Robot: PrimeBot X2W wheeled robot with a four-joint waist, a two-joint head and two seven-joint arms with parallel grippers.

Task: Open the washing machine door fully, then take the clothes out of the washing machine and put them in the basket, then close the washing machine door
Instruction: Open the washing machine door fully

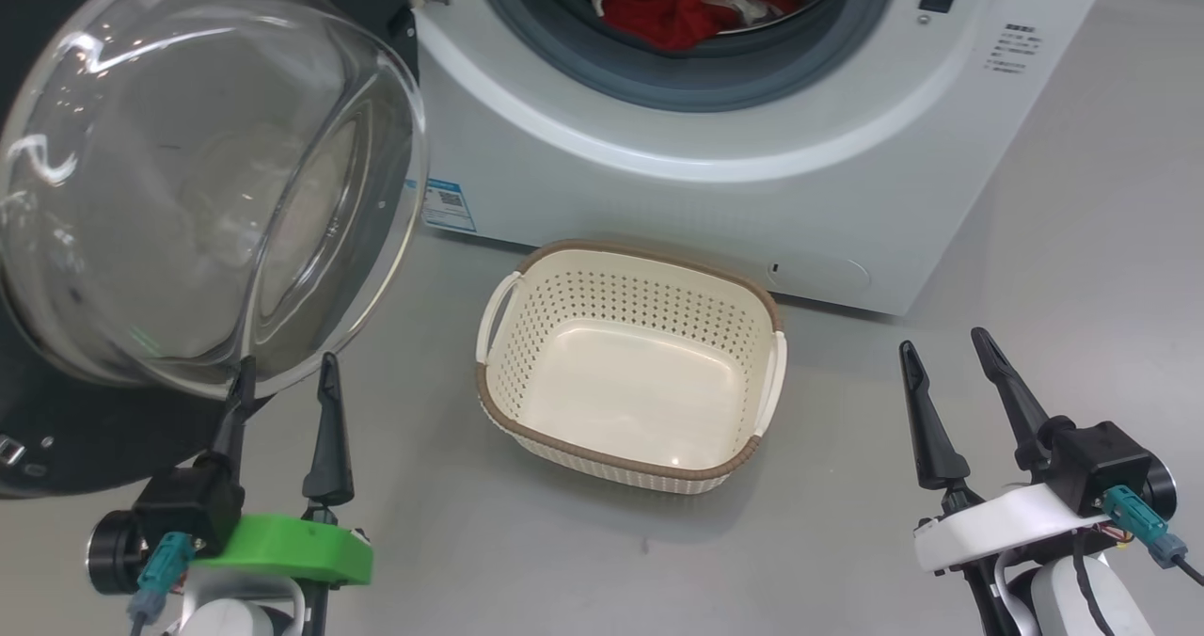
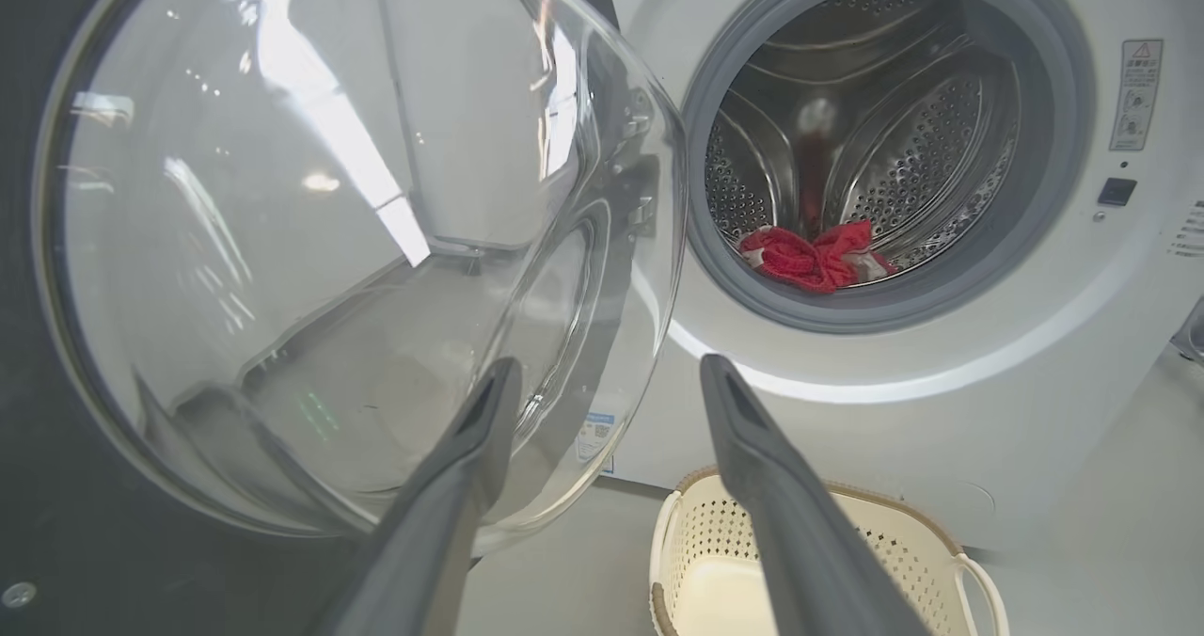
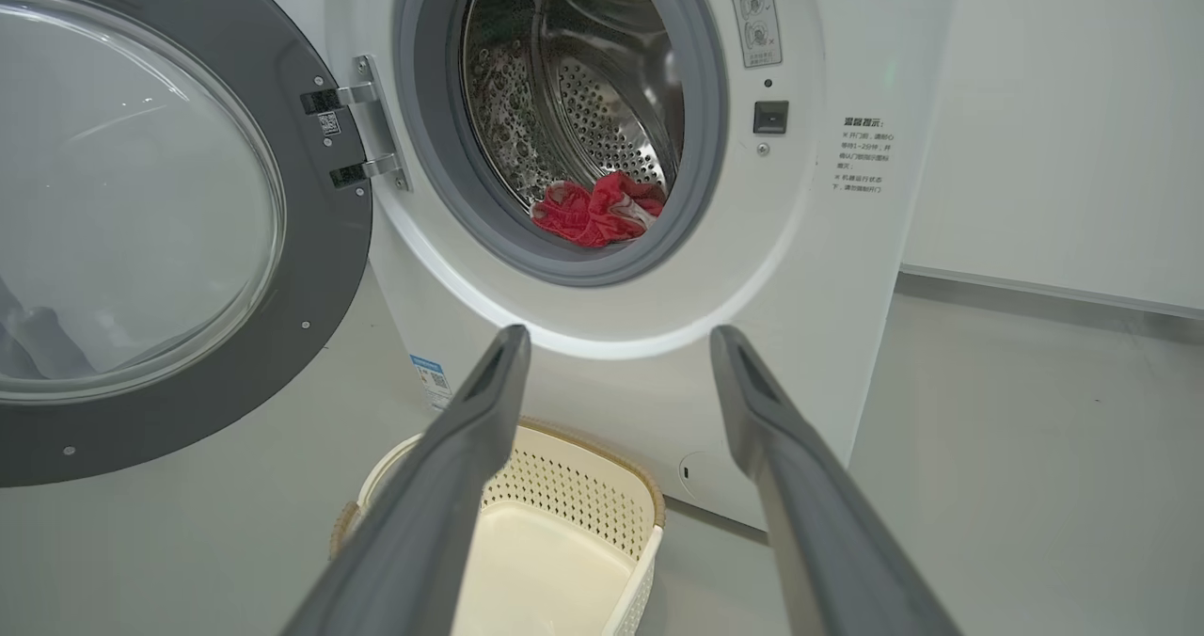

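Clothes (image 1: 658, 6) partly beyond head view's top edge; left claw (image 1: 287, 363) and right claw (image 1: 942, 340) spread, empty.

The washing machine (image 1: 828, 194) is white, with a grey porthole ring (image 1: 677, 81) and a blue label (image 1: 444, 205); its door (image 1: 85, 429) has a black rim round clear glass. The clothes (image 1: 658, 6) are red with white bits. The basket (image 1: 602, 302) is cream, dotted with holes, brown-rimmed

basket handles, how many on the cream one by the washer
2. The cream perforated plastic basket with a brown woven-look rim has one pale loop handle at its left end and one at its right end; none look hidden.
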